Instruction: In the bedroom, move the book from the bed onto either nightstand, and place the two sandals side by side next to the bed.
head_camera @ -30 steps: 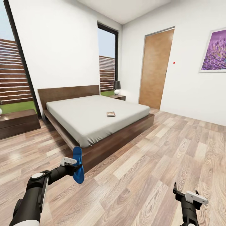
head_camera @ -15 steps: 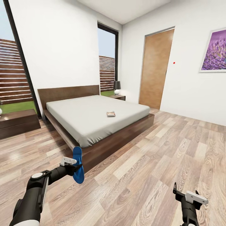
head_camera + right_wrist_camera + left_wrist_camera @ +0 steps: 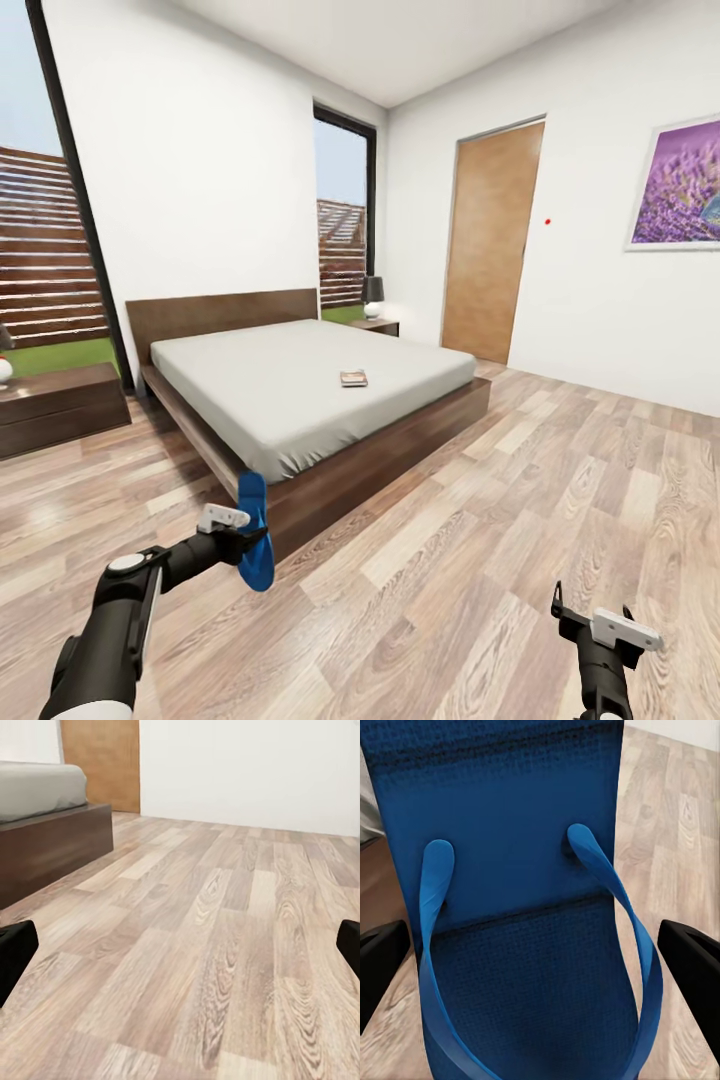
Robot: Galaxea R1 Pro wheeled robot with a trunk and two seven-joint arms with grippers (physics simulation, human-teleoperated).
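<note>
One blue sandal (image 3: 255, 533) hangs upright above the floor at the near corner of the bed (image 3: 300, 395), with my left gripper (image 3: 246, 541) shut on it. The left wrist view has the sandal's sole and straps (image 3: 521, 907) between the black fingers (image 3: 376, 961). The book (image 3: 353, 379) lies on the mattress, towards its right side. A dark nightstand (image 3: 376, 326) with a lamp stands at the bed's far side. My right gripper (image 3: 592, 610) stands open and empty over the floor at the lower right, its open fingers (image 3: 15, 949) wide apart over bare planks.
A second low dark cabinet (image 3: 60, 405) with a lamp stands left of the bed under a tall window. A wooden door (image 3: 490, 245) and a purple picture (image 3: 680, 185) are on the right wall. Open wood floor (image 3: 480, 500) stretches right of the bed.
The whole picture has shifted, showing more ceiling, so the camera moved. My left gripper still holds the sandal by the bed's corner. The right gripper has not moved.
</note>
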